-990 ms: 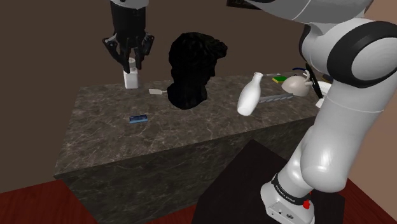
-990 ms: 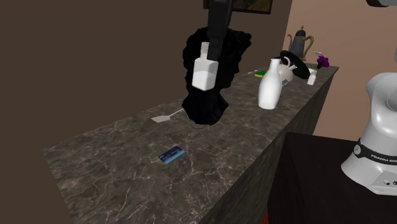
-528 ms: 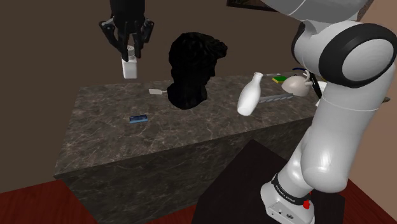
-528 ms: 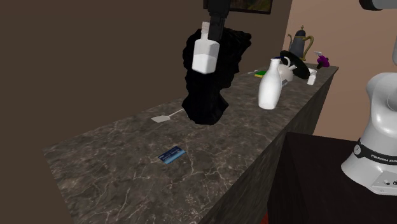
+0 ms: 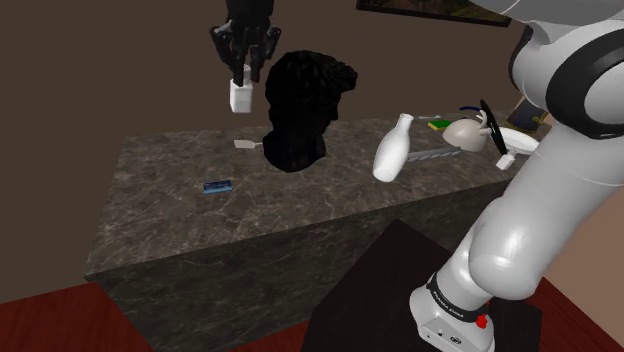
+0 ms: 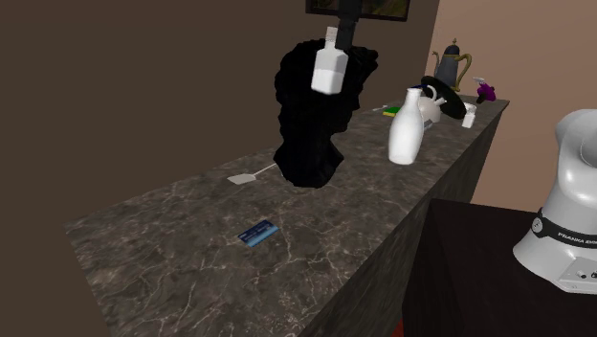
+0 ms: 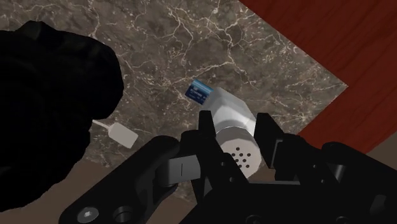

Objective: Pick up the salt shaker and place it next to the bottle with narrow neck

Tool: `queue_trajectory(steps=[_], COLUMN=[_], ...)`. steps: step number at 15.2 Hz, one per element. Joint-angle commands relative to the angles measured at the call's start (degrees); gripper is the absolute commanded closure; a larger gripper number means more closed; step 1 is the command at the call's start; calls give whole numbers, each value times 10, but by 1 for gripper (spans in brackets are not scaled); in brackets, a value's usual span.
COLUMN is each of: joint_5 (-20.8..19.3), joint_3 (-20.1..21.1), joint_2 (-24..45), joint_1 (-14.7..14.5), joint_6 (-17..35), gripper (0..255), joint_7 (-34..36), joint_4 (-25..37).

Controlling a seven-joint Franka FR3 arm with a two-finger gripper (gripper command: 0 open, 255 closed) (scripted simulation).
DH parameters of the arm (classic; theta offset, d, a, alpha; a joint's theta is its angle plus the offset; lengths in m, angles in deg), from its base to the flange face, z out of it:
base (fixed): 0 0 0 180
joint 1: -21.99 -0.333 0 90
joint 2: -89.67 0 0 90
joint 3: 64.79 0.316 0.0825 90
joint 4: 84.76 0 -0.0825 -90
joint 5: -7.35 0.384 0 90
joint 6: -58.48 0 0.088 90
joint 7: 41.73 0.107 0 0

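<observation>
Dark veined stone forms the tabletop (image 5: 300, 215), a long block, with the white arm (image 5: 525, 230) rising at the shoulder view's near right. Next in bulk, a black bust (image 5: 298, 112) stands toward the far edge. To its right in that view is the white bottle with narrow neck (image 5: 392, 150), opaque, so I cannot tell what it holds. Beyond it a pale teapot-like vessel (image 5: 463, 132) is just as closed to view. The end effector (image 5: 242, 80) has its fingers clamped on the neck of the white salt shaker (image 5: 240, 97). In the wrist view the perforated cap (image 7: 245, 153) sits between the two pads; its contents stay hidden. A second ago the shaker hung low over the tabletop's far left corner; it now rides higher and further right, level with the bust's head. So the pick looks done and the carry is under way, though the bust lies between shaker and bottle and probably has to be cleared. A small blue card (image 5: 215, 186) and a white spatula (image 5: 245, 146) lie flat below.
</observation>
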Motion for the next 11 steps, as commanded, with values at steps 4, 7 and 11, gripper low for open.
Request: queue_trajectory(steps=[4, 7, 11], joint_5=[34, 47, 57], joint_3=[-40, -67, -104], joint_2=[-68, -100, -134], joint_1=[40, 59, 82], joint_6=[19, 25, 30], gripper=[255, 255, 255], joint_7=[-77, -123, -182], joint_4=[-79, -115, -152])
